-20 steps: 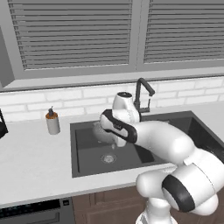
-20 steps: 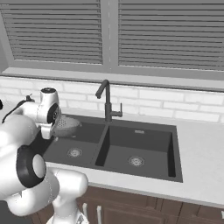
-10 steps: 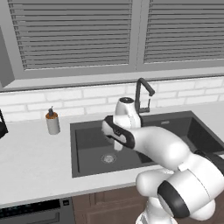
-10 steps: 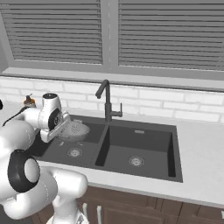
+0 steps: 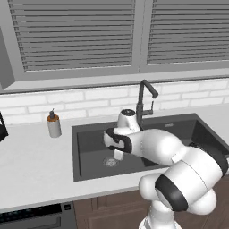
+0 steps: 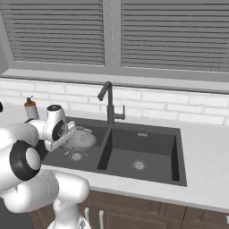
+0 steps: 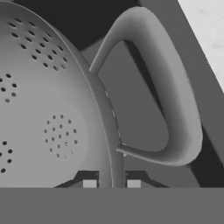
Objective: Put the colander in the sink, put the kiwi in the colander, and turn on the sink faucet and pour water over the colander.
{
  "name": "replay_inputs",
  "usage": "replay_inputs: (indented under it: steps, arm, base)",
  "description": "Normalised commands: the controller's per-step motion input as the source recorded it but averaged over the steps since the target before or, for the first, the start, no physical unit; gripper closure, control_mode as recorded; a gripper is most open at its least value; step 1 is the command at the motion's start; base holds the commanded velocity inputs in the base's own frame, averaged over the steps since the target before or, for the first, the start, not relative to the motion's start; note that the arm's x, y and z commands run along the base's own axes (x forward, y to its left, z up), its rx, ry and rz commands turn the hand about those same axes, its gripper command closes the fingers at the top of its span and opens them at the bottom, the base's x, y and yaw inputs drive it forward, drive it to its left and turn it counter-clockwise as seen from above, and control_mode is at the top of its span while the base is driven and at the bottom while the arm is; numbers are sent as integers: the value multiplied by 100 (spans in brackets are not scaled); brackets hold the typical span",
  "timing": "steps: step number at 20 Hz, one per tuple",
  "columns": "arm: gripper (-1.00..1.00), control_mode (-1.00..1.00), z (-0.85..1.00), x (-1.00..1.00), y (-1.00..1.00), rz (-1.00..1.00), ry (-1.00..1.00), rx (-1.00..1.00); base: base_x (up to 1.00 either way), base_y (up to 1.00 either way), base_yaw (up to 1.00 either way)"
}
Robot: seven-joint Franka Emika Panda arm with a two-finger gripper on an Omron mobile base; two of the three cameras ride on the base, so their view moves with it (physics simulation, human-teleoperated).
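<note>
The colander (image 6: 82,139) is held by its rim in the clenched gripper (image 7: 111,183) over the dark sink (image 6: 147,170), set in a pale counter (image 6: 203,154) with the faucet (image 6: 108,103) at twelve o'clock before white brick wall and shuttered window.

a kitchen — sink (image 6: 179,154), faucet (image 6: 108,103), tiled wall (image 6: 188,109), counter (image 5: 36,165).

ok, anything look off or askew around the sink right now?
Nothing spilled or damaged. The colander is tilted over the left basin of the sink, because the tool is shut on its rim beside a loop handle. The faucet is upright with no stream, and the soap bottle stands upright on the counter.
</note>
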Motion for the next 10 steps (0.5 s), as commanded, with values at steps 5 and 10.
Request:
replay_inputs:
  steps: [5, 10]
  arm:
    - [100, -100, -34, 11, -14, -10, 0, 0]
    - [100, -100, -23, 8, -6, -7, 2, 0]
  base:
    - [0, 0, 0]
    - [0, 0, 0]
